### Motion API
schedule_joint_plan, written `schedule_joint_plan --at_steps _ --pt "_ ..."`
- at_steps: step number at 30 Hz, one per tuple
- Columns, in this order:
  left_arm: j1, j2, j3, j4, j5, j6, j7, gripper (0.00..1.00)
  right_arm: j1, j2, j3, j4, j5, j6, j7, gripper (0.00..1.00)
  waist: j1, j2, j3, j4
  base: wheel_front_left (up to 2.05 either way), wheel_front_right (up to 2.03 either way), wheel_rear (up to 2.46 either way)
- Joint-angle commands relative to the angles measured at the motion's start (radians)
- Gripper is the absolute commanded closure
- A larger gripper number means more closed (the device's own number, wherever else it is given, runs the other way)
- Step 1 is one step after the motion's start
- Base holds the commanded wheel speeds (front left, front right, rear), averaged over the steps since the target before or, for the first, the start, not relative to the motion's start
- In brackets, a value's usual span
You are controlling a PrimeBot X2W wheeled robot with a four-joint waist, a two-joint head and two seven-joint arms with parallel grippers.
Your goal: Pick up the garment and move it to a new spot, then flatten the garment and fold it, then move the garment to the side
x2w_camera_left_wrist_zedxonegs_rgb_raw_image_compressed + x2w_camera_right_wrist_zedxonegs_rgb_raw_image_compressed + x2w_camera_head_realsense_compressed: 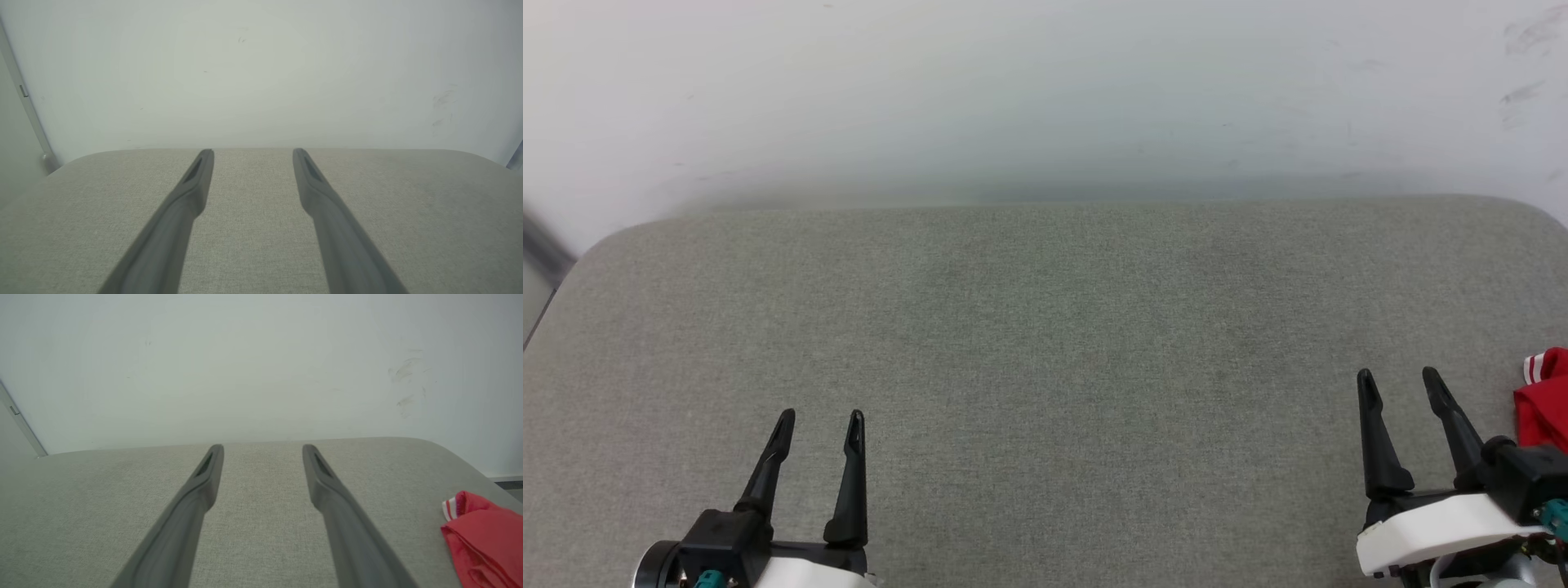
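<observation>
You are looking at the left gripper (821, 418) and the right gripper (1398, 376) hovering over the grey padded surface (1045, 327), both with jaws standing wide apart and holding nothing; the garment (1543, 404) is lying bunched at the surface's right edge, just beside the right gripper, its red-and-white striped trim showing

You are seeing the garment (1543, 404) running off the head view's right edge, with its lower part lying behind the dark wrist housing of the right gripper (1398, 377). In the right wrist view the right and bottom edges are cutting it too, so you are not getting its full shape.
</observation>
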Motion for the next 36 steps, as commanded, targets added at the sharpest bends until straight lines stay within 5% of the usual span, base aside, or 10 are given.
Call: schedule_joint_plan --at_steps 1,3,4,36 --pt "0.003 -0.002 0.000 -0.003 -0.006 -0.003 -0.002 0.00 -0.003 0.005 0.004 0.000 0.009 0.000 -0.003 0.00 0.0000 0.0000 0.001 0.000 0.00 0.00 0.00" --pt "-0.002 -0.002 -0.001 -0.011 -0.007 -0.004 -0.002 0.00 -0.007 0.005 0.007 -0.004 0.010 0.000 -0.001 0.00 0.0000 0.0000 0.003 -0.001 0.00 0.00 0.00" --pt "0.000 0.000 -0.001 -0.008 -0.003 0.000 0.000 1.00 0.000 0.000 0.006 -0.002 0.005 0.000 0.000 1.00 0.0000 0.0000 0.003 -0.001 0.00 0.00 0.00" --pt "-0.071 0.022 -0.002 0.110 -0.546 -0.003 0.107 1.00 -0.034 0.001 -0.009 0.082 0.510 0.000 0.098 1.00 0.0001 0.0000 0.002 -0.003 0.00 0.00 0.00"
